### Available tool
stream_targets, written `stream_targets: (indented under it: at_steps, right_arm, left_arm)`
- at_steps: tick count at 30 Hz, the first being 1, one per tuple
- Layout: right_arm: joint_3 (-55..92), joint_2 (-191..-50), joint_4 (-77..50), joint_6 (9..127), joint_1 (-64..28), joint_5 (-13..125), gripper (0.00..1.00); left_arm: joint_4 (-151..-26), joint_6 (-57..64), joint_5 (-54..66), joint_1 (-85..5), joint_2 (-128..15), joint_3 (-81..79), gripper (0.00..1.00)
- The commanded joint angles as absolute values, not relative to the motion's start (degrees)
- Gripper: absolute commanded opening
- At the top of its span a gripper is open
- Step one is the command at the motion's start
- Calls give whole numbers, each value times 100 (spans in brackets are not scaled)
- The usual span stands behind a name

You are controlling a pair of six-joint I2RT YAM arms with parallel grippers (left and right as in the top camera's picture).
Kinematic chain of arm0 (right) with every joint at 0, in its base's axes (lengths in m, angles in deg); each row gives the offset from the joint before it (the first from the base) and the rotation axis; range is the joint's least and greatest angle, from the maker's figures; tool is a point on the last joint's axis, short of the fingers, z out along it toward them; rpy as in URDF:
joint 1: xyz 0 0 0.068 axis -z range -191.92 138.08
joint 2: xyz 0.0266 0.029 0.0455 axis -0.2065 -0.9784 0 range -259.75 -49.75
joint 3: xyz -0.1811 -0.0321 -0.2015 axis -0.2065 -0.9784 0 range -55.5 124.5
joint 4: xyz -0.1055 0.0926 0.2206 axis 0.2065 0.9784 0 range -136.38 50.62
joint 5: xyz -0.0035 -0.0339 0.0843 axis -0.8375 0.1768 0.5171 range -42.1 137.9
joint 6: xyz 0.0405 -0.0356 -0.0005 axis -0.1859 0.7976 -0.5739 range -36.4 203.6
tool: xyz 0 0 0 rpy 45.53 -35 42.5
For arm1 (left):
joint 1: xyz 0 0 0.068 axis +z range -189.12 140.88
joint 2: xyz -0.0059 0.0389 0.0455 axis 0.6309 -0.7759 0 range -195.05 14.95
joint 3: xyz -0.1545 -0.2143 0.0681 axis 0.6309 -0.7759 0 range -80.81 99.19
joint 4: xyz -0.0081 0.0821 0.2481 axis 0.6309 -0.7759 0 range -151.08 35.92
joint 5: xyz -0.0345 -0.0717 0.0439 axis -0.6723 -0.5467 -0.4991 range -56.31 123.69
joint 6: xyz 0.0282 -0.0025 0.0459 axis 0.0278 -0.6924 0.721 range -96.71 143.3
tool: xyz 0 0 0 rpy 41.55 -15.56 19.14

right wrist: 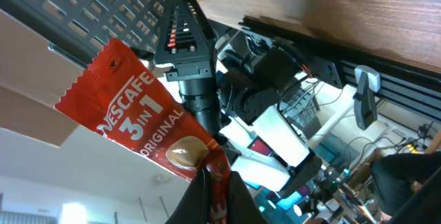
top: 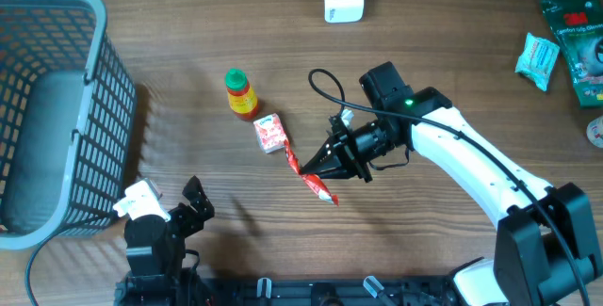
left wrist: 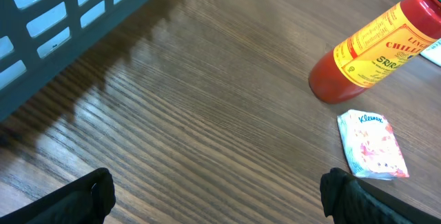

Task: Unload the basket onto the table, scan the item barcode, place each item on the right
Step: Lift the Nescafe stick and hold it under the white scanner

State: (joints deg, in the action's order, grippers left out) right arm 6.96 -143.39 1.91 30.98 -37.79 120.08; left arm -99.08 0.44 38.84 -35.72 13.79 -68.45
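The right gripper (right wrist: 216, 198) is clamped tight on the middle of a red Nescafé 3-in-1 sachet (right wrist: 131, 117), which sticks out beyond the fingertips. The left gripper (left wrist: 220, 200) gapes wide, empty.

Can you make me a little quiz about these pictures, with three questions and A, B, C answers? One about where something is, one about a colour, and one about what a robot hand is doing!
1. In the overhead view, where is the grey basket?
A. At the left edge
B. At the right edge
C. In the middle

2. What colour is the cap of the sauce bottle?
A. Blue
B. Green
C. White

3. What is the right gripper doing?
A. Standing open and empty
B. Lying inside the basket
C. Shut on the red coffee sachet

Answers:
1 A, the basket fills the picture's left side.
2 B, a green cap tops the red bottle.
3 C, the jaws pinch the middle of the sachet.
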Motion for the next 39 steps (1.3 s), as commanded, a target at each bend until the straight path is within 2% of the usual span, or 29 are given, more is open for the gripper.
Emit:
stream_targets:
  at_steps: [1, 3, 4, 10, 13, 17, 28, 34, 38, 39]
  right_arm:
    - [761, -14361, -334, 4088, -3770, 10950, 4]
    - [761, -14361, -325, 4593, -3779, 9694, 4]
    - [761, -14361, -290, 4504, -3777, 9930, 4]
    - [761, -14361, -286, 3063, -3777, 13018, 5]
    - [761, -14361, -290, 2040, -3777, 13838, 4]
    - [761, -14361, -310, 604, -3777, 14087, 4]
    - [761, -14361, -432, -1549, -3672, 14078, 4]
    - [761, -14361, -1151, -1155, -3455, 14037, 4]
    - [761, -14361, -2312, 1603, -3457, 12454, 4]
    - [761, -14361, -2388, 2600, -3455, 12222, 4]
  left_arm:
    - [-9897, 51, 3959, -3567, 1409, -6871, 100]
    - [-9897, 51, 3959, -3567, 1409, -6871, 100]
    - [-9897, 51, 3959, -3567, 1409, -6871, 100]
    - [-9897, 51, 3959, -3567, 1409, -6871, 100]
    - [-9897, 51, 3959, -3567, 1409, -6871, 100]
    - [-9897, 51, 3959, -3567, 1409, -6871, 100]
    - [-9897, 51, 3959, -3567, 1409, -6871, 100]
    - [-9897, 51, 3959, -3567, 1409, -6871, 100]
    - [-9897, 51, 3959, -3567, 1409, -6871, 100]
    - [-9897, 51, 3959, -3567, 1409, -6871, 100]
